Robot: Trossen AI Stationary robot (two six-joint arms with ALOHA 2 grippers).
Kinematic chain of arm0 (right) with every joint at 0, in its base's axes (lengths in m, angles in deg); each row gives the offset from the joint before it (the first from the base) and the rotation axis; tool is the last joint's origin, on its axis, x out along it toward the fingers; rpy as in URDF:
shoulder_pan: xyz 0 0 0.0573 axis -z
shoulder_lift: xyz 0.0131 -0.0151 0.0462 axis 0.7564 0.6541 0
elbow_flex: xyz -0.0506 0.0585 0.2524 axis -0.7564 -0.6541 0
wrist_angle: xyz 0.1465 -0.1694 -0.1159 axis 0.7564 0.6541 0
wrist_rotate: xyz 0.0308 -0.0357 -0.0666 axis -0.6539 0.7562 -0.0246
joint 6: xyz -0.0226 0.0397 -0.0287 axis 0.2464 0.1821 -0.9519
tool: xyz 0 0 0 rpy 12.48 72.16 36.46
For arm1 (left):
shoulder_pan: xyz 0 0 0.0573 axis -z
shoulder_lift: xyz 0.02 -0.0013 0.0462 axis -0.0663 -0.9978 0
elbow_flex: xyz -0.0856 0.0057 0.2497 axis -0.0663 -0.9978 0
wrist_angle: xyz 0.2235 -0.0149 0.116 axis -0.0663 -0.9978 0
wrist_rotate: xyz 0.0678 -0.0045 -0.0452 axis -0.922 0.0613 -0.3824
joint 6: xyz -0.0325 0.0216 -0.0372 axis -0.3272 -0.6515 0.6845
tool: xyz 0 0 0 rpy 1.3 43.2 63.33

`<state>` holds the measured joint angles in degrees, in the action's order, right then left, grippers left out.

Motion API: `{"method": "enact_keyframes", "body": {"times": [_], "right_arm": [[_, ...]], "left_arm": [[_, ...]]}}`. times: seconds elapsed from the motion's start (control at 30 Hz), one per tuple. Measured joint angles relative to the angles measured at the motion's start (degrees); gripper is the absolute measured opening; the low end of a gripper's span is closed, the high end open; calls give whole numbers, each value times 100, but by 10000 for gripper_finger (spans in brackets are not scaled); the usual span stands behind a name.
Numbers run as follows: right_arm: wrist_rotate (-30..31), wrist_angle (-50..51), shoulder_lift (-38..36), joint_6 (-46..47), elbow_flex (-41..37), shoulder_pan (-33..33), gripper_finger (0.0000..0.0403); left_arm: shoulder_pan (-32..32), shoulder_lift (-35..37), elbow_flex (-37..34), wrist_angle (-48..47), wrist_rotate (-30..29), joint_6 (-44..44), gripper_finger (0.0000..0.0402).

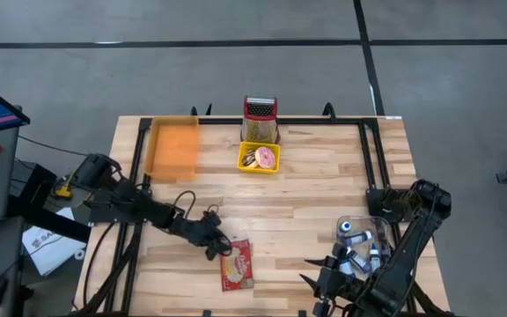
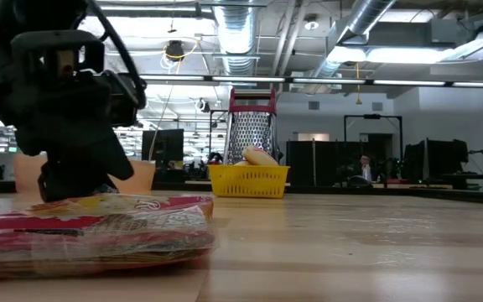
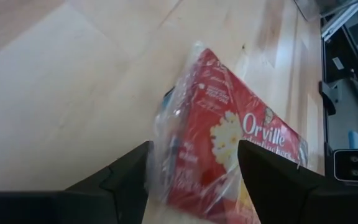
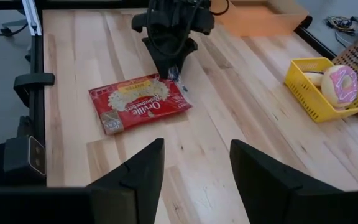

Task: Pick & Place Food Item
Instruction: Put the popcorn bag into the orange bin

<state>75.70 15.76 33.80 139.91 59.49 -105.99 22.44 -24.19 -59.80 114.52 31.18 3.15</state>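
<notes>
A red popcorn packet [image 1: 237, 264] in clear wrap lies flat on the wooden table near its front edge, and the low view shows it close up [image 2: 90, 231]. My left gripper [image 3: 194, 149] is open and slants down at the packet's left end, one finger on each side of the crinkled wrapper end [image 3: 173, 124]. The right wrist view shows it [image 4: 174, 71] over that same end of the packet [image 4: 140, 102]. My right gripper [image 4: 196, 144] hovers open above the table's front right [image 1: 319, 269], nothing between its fingers. My left gripper straddles the packet's wrapped end [image 3: 166, 168], coming slanting down from the table's left. The packet lies flat on the table. Whether the fingers touch the wrap, I cannot tell.
A yellow basket [image 1: 259, 158] with a pink donut and a pastry stands at the far middle, a metal grater [image 1: 260, 119] just behind it. An orange tray [image 1: 173, 148] sits at the far left. A clear container [image 1: 363, 239] with small items stands at the right.
</notes>
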Motion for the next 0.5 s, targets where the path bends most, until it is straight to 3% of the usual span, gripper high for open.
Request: {"method": "enact_keyframes", "body": {"times": [0.2, 0.5], "right_arm": [[0, -7, 0, 0, 0, -11, 176], [-2, -7, 0, 0, 0, -11, 175]], "left_arm": [[-3, -67, 116, -36, 99, -8, 217], [8, -61, 126, -68, 354, 3, 161]]}}
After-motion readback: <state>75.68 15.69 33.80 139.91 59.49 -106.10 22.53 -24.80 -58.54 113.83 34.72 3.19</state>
